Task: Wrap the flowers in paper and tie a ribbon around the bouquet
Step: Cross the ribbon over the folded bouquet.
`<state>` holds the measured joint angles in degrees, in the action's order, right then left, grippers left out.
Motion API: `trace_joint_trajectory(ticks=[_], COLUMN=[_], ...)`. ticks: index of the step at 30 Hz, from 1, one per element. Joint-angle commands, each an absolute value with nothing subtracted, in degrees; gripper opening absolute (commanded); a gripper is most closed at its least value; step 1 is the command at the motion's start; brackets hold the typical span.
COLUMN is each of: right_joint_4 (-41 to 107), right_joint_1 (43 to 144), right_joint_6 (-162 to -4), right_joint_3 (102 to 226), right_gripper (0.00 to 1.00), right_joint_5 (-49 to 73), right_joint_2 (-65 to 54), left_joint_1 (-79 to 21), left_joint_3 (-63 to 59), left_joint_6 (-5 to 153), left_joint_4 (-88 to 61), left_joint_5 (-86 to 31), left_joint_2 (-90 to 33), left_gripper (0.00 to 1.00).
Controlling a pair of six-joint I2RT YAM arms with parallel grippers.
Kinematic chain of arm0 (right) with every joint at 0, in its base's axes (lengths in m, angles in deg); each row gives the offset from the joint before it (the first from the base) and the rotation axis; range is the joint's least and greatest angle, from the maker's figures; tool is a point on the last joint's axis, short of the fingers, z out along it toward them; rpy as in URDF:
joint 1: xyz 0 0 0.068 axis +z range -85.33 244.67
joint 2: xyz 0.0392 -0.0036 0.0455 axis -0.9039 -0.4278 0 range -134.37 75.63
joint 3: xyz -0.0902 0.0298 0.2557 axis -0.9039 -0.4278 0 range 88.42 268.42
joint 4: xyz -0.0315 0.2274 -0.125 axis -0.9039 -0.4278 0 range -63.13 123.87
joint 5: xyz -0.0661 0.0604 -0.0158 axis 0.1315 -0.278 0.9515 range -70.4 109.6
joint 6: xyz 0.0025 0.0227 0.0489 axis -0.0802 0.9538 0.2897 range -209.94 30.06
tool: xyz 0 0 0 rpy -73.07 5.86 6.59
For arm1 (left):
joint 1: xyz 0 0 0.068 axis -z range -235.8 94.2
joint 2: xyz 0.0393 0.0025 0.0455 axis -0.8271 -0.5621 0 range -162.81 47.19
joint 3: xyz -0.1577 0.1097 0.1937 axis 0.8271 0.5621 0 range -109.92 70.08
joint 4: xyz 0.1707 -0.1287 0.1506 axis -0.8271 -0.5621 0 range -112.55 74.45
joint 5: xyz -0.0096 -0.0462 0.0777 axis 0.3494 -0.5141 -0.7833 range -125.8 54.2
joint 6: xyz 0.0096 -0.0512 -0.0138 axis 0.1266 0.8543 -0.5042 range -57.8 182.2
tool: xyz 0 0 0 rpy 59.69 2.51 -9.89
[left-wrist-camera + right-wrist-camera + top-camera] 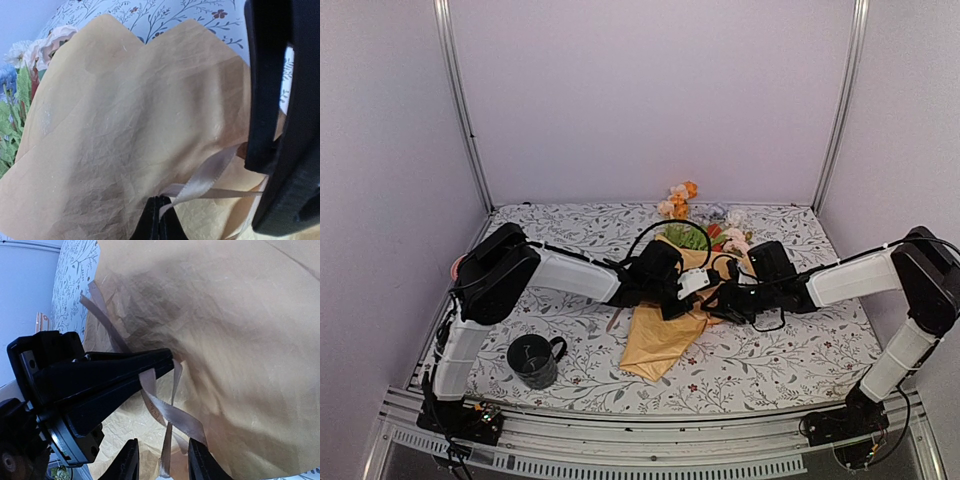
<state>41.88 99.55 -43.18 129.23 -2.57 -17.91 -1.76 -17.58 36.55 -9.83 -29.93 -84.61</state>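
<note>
Pinching the ribbon (205, 175), the left gripper (159, 206) is closed; the right gripper (162, 464) gapes astride a strand, over the bouquet (660, 340) on the table (780, 350). Ribbon looks limp, slippery: grasp near its crossing.

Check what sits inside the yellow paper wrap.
At the far end of the paper, flower heads and green leaves poke out. The stems are covered by it, so their lie inside cannot be seen.

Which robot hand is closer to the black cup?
Left. The left gripper is over the bouquet, right of the mug; the right gripper sits just beyond it, farther away.
</note>
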Motion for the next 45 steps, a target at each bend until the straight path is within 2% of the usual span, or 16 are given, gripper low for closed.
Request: trace_joint_trajectory(ticks=[1,4,9,16,20,26,28,31,33,37,39,42,45], right_joint_4=[41.88,41.49,41.00,41.05,40.98,40.91,40.91,40.99,41.02,40.85,40.52,40.30,40.07], right_joint_1=[99.92,100.01,100.01,100.01,99.96,99.88,99.83,99.79,99.74,99.81,99.66,99.49,99.23], right_joint_6=[-42.72,-43.07,-43.96,-44.45,-44.67,-45.10,-45.26,-45.46,-45.72,-46.55,-47.10,-47.86,-48.57], right_joint_3=[128.53,128.81,129.67,130.44,130.39,130.49,130.57,130.55,130.67,130.96,131.40,131.91,132.65], right_gripper=[0.36,0.36,0.29,0.12,0.07,0.05,0.05,0.05,0.05,0.05,0.05,0.05,0.05], right_joint_5=[1.09,1.19,1.92,3.05,3.20,2.99,2.84,2.51,2.25,2.03,1.98,1.47,0.99], right_joint_2=[-19.06,-19.73,-23.59,-26.32,-26.22,-26.28,-26.53,-26.71,-26.84,-26.84,-26.98,-27.19,-27.52], left_joint_1=[-2.25,-2.32,-2.37,-2.44,-2.42,-2.92,-3.21,-4.00,-5.03,-6.93,-7.25,-6.96,-4.29], left_joint_3=[-18.43,-18.64,-20.23,-21.37,-20.75,-16.64,-14.71,-11.17,-7.95,-0.65,4.05,9.62,13.66], left_joint_6=[37.88,38.06,39.19,40.54,40.86,44.75,47.28,53.66,58.49,66.95,69.15,71.05,70.55], left_joint_4=[-8.61,-8.60,-9.32,-13.51,-17.10,-19.76,-21.74,-25.21,-27.97,-34.50,-35.18,-33.37,-28.79], left_joint_5=[-28.90,-28.91,-29.38,-29.43,-27.94,-28.14,-29.90,-34.24,-37.22,-40.98,-41.59,-38.68,-33.95], left_joint_2=[-85.60,-85.65,-85.89,-82.42,-78.59,-70.17,-66.98,-61.13,-58.77,-58.15,-57.80,-57.66,-56.92], left_gripper=[0.00,0.00,0.02,0.36,0.58,0.77,0.80,0.79,0.72,0.39,0.30,0.23,0.23])
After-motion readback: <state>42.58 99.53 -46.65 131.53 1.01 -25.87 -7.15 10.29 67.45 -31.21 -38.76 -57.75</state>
